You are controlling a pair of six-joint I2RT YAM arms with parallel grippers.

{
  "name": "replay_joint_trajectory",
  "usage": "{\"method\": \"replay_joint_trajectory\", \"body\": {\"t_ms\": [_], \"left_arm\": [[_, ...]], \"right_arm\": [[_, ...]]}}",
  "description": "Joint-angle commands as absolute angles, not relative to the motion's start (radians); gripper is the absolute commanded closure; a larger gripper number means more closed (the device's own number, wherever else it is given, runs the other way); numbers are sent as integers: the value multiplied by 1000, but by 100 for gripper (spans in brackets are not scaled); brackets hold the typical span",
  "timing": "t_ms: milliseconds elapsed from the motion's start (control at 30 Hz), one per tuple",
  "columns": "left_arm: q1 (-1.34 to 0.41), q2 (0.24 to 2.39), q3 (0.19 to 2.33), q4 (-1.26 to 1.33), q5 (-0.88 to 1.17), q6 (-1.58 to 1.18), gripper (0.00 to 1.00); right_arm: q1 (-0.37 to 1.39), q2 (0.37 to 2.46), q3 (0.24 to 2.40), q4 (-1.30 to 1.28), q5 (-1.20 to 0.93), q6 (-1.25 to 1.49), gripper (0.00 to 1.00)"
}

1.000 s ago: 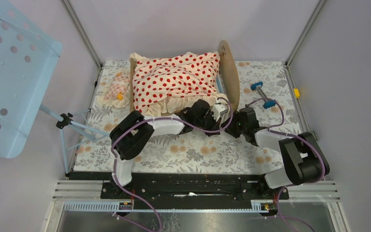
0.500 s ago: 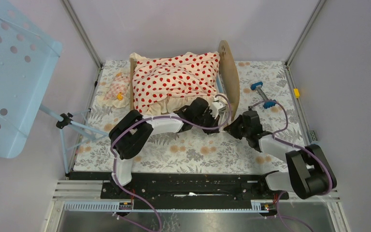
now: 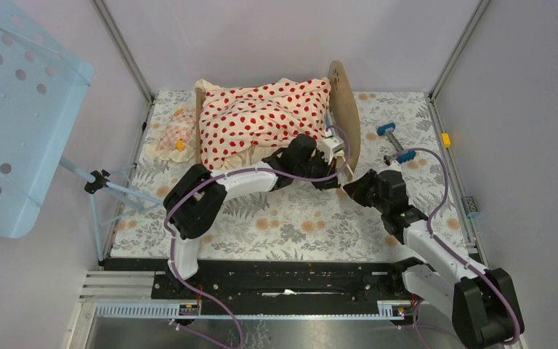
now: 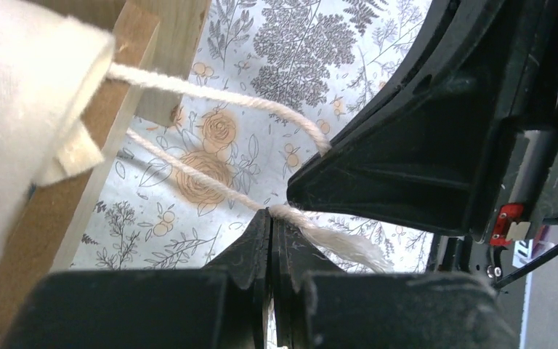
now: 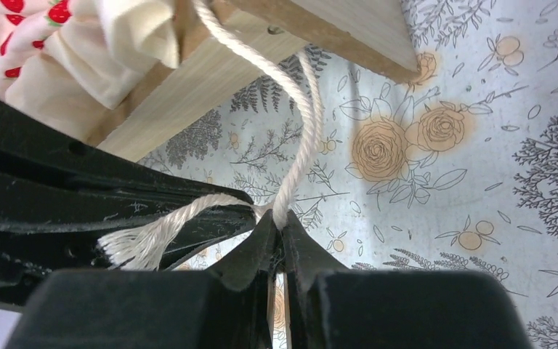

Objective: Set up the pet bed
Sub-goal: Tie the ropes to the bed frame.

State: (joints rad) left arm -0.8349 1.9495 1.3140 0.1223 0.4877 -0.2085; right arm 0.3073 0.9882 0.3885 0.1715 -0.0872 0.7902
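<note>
- Small light-wood pet bed, rounded headboard: upper centre of overhead view, on floral table, red-dotted cream blanket piled on it.
- Left jaws closed, pinching white twisted cord by its frayed end; right jaws closed on another strand.
- Cord limp, light; hold near ends. Frame stiff, probably slides if tugged.

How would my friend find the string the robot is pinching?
Find the pet bed under the red-dotted blanket on the flowery table. At its near corner by the rounded headboard, a thin white cord runs from the wooden frame to the left gripper and right gripper. It is twisted like rope with a frayed end, unlike the soft cream ruffle beside it.
</note>
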Motion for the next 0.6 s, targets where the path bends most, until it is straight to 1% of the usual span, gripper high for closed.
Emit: {"method": "replay_joint_trajectory", "body": {"t_ms": [0,267,367,567], "left_arm": [[-822,1966,1390,120,486,-226,100],[-822,1960,1369,120,501,-242,100],[-822,1943,1344,122,511,-239,100],[-822,1925,1317,114,525,-236,100]], "right_arm": [[304,931,372,141,-68,693,95],[304,873,342,205,-6,676,94],[304,908,349,259,21,697,94],[304,994,367,364,3,747,88]]}}
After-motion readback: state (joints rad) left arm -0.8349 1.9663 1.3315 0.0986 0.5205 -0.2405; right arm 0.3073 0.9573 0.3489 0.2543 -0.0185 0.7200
